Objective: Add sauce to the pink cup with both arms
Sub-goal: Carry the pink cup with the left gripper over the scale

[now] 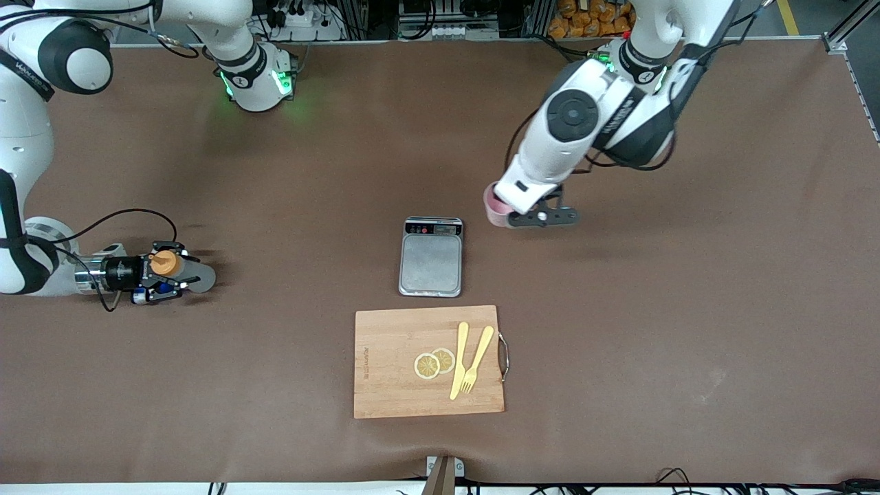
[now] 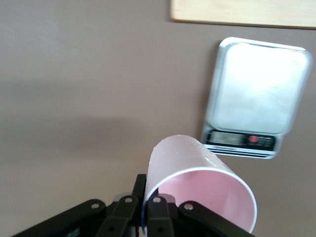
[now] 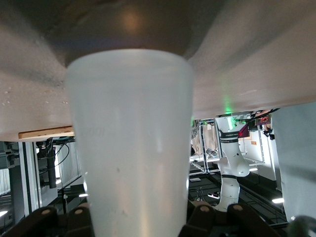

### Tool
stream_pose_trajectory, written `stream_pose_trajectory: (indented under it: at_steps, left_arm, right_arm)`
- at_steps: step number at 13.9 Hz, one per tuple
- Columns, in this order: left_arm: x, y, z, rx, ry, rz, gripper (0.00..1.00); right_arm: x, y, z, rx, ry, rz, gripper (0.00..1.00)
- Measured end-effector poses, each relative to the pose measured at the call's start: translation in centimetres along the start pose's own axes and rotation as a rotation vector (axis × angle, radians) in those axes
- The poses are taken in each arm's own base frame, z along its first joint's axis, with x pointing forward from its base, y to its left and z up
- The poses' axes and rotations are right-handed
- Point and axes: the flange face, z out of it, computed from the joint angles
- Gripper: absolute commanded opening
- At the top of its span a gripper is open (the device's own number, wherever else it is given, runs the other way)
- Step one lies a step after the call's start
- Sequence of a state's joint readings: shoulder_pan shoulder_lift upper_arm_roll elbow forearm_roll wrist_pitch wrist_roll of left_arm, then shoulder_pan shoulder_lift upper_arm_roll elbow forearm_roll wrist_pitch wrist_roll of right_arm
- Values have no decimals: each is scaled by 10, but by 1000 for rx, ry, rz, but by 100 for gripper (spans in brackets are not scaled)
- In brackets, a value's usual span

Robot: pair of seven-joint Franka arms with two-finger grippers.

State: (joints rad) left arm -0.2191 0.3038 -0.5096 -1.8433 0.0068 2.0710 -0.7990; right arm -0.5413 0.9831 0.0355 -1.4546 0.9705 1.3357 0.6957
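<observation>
Right jaws around sauce [image 1: 165, 264] bottle

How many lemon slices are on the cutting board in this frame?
2: both lie side by side on the cutting board, overlapping slightly. One lemon slice sits nearer the front camera; the other touches the yellow knife.

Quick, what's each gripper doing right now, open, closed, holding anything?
Left gripper: shut on the pink cup.
Right gripper: shut on the sauce bottle.
</observation>
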Motion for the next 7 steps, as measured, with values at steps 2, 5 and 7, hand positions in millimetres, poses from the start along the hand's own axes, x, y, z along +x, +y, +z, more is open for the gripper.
stream_pose_trajectory:
  at_steps: [2,5,7]
  left_arm:
    - [1,28,10,-25,-22,-33,0]
    - [2,60,29,-49,-58,-87,0]
    - [9,74,42,-71,-74,-113,0]
  right_arm:
    - [-1,0,-2,2,1,-2,0]
    - [-1,-1,-3,4,4,-4,0]
    - [-3,-2,-3,4,5,-8,0]
